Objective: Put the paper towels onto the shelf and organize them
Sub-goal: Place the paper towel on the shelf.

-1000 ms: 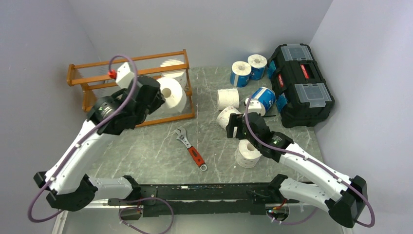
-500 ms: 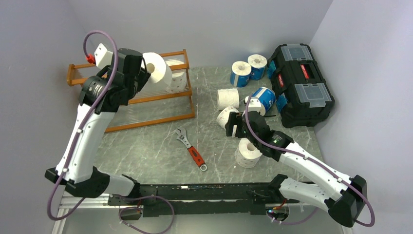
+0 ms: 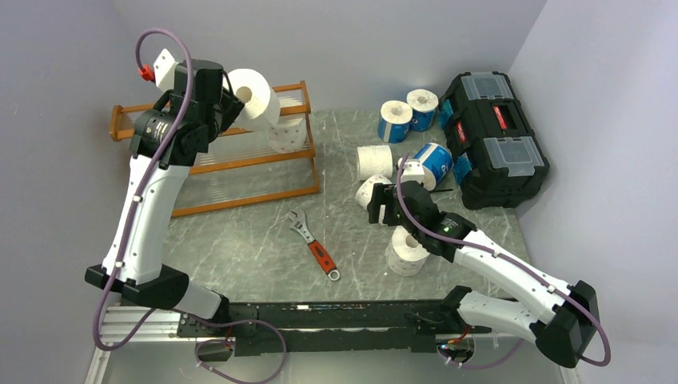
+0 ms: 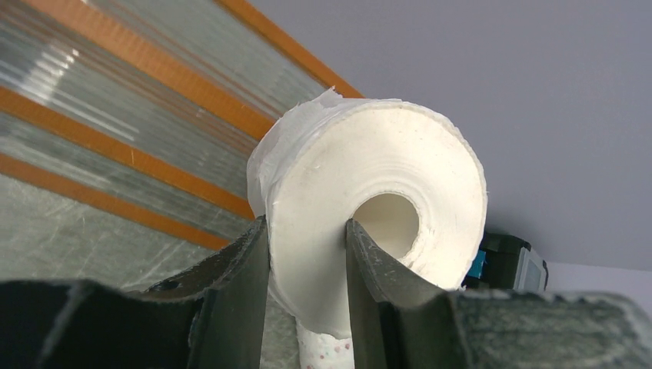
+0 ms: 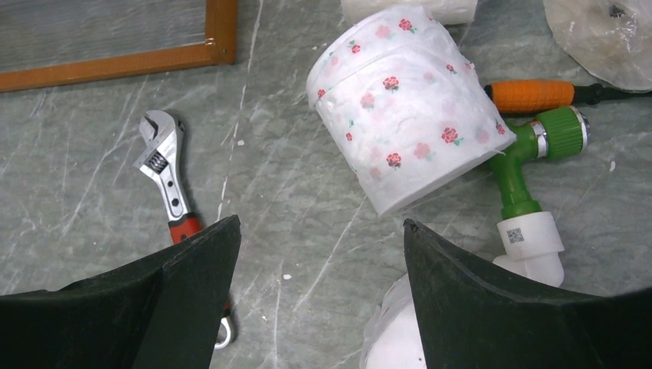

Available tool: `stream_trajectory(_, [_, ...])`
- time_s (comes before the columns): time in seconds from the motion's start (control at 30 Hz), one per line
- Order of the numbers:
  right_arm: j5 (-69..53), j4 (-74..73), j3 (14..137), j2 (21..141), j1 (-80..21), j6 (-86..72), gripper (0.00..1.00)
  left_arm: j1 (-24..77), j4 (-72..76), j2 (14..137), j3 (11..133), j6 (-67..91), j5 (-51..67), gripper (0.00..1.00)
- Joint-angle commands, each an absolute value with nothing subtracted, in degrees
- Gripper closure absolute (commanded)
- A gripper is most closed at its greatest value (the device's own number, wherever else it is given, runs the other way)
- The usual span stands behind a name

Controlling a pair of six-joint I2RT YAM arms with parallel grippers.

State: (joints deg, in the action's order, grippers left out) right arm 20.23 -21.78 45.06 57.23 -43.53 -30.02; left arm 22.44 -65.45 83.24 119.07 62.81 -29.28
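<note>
Grips white roll, likely light and squashy, through core wall with left claw over shelf; hovers right claw apart, empty.

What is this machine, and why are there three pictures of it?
It is two white robot arms bolted at the near edge of a grey marble-patterned table, each ending in a two-finger gripper. The wide picture comes from a fixed camera above and behind them; the other two come from cameras on each wrist. The left gripper holds a plain white paper towel roll, one finger inside its hollow core, up over the orange-brown wooden shelf. The right gripper hangs open just short of a rose-printed paper roll lying on the table. Also there: blue-wrapped rolls, a red-handled adjustable wrench and a black plastic toolbox.
</note>
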Motion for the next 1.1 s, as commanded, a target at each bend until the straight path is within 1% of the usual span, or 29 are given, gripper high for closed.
stream_trajectory(0.0, [19.31, -18.6, 46.73, 57.39, -43.42, -29.45, 0.2, 21.61, -56.9, 85.23, 125.42, 54.19, -29.33, 1.0])
stream_trajectory(0.1, [18.93, -18.29, 46.42, 57.56, -43.42, -29.39, 0.2, 21.28, -56.59, 88.02, 128.98, 50.13, -28.96, 1.0])
stream_trajectory(0.33, [18.98, -18.37, 45.82, 57.65, -43.35, -28.85, 0.2, 19.73, -55.23, 93.45, 134.13, 47.05, -25.39, 1.0])
stream_trajectory(0.53, [18.28, -17.84, 45.33, 57.38, -43.1, -28.78, 0.2, 19.18, -51.13, 94.01, 130.43, 48.16, -22.84, 1.0])
stream_trajectory(0.7, [17.18, -17.49, 45.46, 58.11, -42.73, -28.4, 0.2, 19.07, -51.94, 97.55, 134.43, 48.16, -20.97, 1.0])
stream_trajectory(0.87, [16.39, -17.16, 45.36, 58.7, -42.33, -28.39, 0.2, 19.07, -51.28, 98.9, 134.29, 48.42, -18.86, 1.0])
stream_trajectory(1.07, [16.04, -17.14, 45.14, 58.62, -42.07, -28.47, 0.2, 18.92, -51.65, 100.24, 134.87, 48.35, -19.06, 1.0])
